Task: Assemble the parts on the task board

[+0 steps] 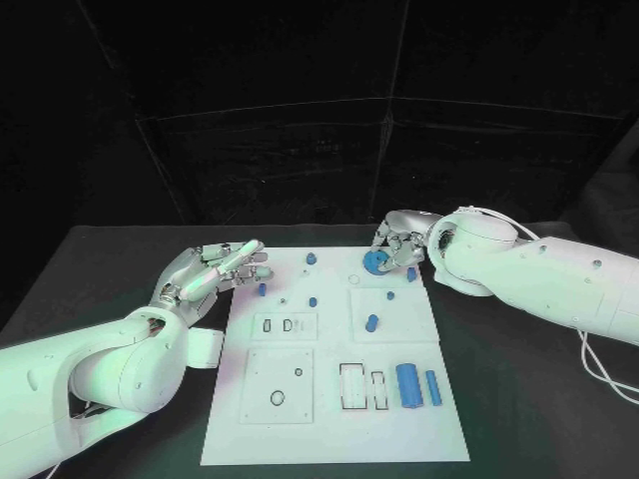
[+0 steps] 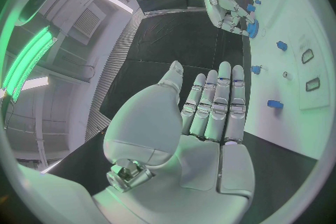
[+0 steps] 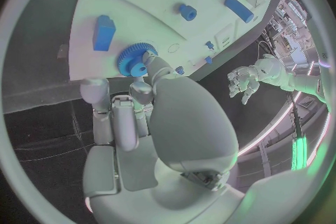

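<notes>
A blue gear [image 1: 375, 261] sits at the far edge of the task board [image 1: 334, 439], likely being picked up for fitting. The right hand [image 1: 400, 242] pinches it, its fingertips [image 3: 150, 60] on the gear's hub. Well apart from the gear, over the board's opposite edge, the left hand [image 1: 212, 271] hovers released, fingers straight and grasping nothing.
</notes>
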Action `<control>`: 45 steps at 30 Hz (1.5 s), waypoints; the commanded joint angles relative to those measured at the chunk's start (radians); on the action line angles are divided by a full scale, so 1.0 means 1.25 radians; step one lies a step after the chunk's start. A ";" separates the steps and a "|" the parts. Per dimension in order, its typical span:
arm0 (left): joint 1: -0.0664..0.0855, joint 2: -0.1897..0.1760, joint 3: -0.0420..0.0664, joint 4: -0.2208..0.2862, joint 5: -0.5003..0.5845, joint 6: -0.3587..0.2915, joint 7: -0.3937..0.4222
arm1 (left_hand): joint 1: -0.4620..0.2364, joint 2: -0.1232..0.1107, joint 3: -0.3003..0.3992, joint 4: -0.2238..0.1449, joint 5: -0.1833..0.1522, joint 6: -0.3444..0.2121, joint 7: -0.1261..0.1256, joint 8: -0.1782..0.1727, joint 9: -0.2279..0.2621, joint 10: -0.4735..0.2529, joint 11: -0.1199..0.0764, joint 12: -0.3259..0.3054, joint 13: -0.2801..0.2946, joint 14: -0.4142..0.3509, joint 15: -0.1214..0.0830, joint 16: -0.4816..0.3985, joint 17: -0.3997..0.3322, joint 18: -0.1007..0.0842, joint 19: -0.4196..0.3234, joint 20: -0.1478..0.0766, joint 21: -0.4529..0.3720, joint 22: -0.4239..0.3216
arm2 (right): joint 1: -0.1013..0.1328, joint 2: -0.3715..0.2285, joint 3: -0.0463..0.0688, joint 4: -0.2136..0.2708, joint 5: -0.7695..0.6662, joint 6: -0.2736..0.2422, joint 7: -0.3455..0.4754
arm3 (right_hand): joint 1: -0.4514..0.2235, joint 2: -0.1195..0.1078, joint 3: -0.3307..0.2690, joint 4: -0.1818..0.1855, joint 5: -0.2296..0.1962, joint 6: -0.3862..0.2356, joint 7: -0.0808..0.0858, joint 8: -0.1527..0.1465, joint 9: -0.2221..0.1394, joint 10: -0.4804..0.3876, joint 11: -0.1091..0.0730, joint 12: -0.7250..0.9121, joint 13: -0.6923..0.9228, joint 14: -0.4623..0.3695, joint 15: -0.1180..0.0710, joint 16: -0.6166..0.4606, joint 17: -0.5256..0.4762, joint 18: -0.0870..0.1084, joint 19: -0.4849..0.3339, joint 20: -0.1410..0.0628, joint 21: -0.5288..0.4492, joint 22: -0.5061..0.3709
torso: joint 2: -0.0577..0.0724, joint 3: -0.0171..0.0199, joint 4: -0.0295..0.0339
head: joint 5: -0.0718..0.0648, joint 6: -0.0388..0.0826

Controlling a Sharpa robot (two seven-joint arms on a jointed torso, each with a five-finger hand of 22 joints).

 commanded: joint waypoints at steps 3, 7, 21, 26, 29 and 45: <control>0.001 0.001 0.001 0.001 -0.006 0.012 0.002 | 0.004 0.001 -0.001 -0.004 0.002 0.002 0.004 -0.004 0.000 0.001 0.001 -0.004 0.000 0.001 0.001 -0.003 0.001 0.011 0.003 0.000 -0.004 -0.001 | -0.002 -0.002 -0.002 0.014 -0.013 -0.041 0.004 | -0.028 -0.012 0.033 0.001 0.019 0.027 -0.010 0.004 0.002 0.023 -0.003 0.025 0.031 0.052 -0.005 0.008 0.044 -0.006 0.012 -0.003 0.009 0.009 | -0.001 0.0001 0.0006 | 0.002 0.001; 0.001 0.000 0.001 0.001 -0.006 0.012 0.002 | 0.004 0.002 0.000 -0.004 0.002 0.002 0.004 -0.004 0.000 0.001 0.001 -0.005 0.000 0.002 0.001 -0.003 0.001 0.011 0.004 0.000 -0.004 -0.002 | -0.002 -0.006 -0.002 0.032 -0.013 -0.081 0.007 | -0.045 -0.019 0.056 0.001 0.022 0.033 -0.011 0.000 0.001 0.032 -0.004 0.037 0.046 0.053 -0.007 0.011 0.050 -0.007 0.016 -0.004 0.012 0.015 | -0.001 0.0000 -0.0002 | 0.005 0.001; 0.001 -0.003 0.001 0.005 -0.006 0.011 0.002 | 0.004 0.002 0.000 -0.004 0.002 0.002 0.004 -0.004 0.000 0.001 0.001 -0.005 0.000 0.002 0.001 -0.003 0.001 0.011 0.004 0.000 -0.004 -0.002 | -0.002 -0.001 -0.001 0.129 -0.057 -0.149 -0.029 | -0.083 -0.035 0.108 -0.003 0.041 0.045 -0.013 -0.010 0.001 0.040 -0.006 0.044 0.058 0.054 -0.008 0.014 0.056 -0.008 0.022 -0.006 0.016 0.021 | -0.001 -0.0006 0.0022 | 0.008 0.004; 0.001 -0.003 0.001 0.006 -0.006 0.011 0.002 | 0.004 0.002 0.000 -0.004 0.002 0.002 0.004 -0.004 0.000 0.001 0.001 -0.005 0.000 0.002 0.001 -0.003 0.001 0.011 0.004 0.000 -0.004 -0.002 | -0.002 0.038 -0.001 0.133 -0.095 -0.145 -0.035 | -0.089 -0.037 0.116 -0.003 0.041 0.047 -0.014 -0.012 0.001 0.042 -0.006 0.045 0.061 0.054 -0.008 0.014 0.056 -0.008 0.022 -0.006 0.016 0.021 | 0.000 -0.0010 0.0007 | 0.014 0.005; 0.001 -0.003 0.001 0.007 -0.006 0.011 0.002 | 0.004 0.002 0.000 -0.004 0.002 0.002 0.004 -0.004 0.000 0.001 0.001 -0.005 0.000 0.002 0.001 -0.003 0.001 0.011 0.004 0.000 -0.004 -0.002 | -0.002 0.062 -0.001 0.125 -0.109 -0.140 -0.035 | -0.091 -0.037 0.119 -0.004 0.040 0.048 -0.014 -0.013 0.001 0.042 -0.006 0.045 0.061 0.054 -0.009 0.014 0.056 -0.008 0.022 -0.006 0.016 0.021 | 0.000 -0.0016 0.0022 | 0.015 0.005; 0.001 0.001 0.001 0.007 -0.006 0.010 0.002 | 0.004 0.002 0.000 -0.004 0.002 0.002 0.004 -0.004 0.000 0.001 0.001 -0.005 0.000 0.002 0.001 -0.003 0.001 0.011 0.004 0.000 -0.004 -0.002 | -0.002 0.173 -0.010 0.030 -0.122 -0.092 -0.028 | -0.098 -0.038 0.130 -0.005 0.037 0.047 -0.013 -0.017 0.001 0.042 -0.006 0.044 0.060 0.054 -0.008 0.014 0.056 -0.008 0.023 -0.006 0.016 0.021 | 0.000 -0.0005 0.0006 | 0.021 0.001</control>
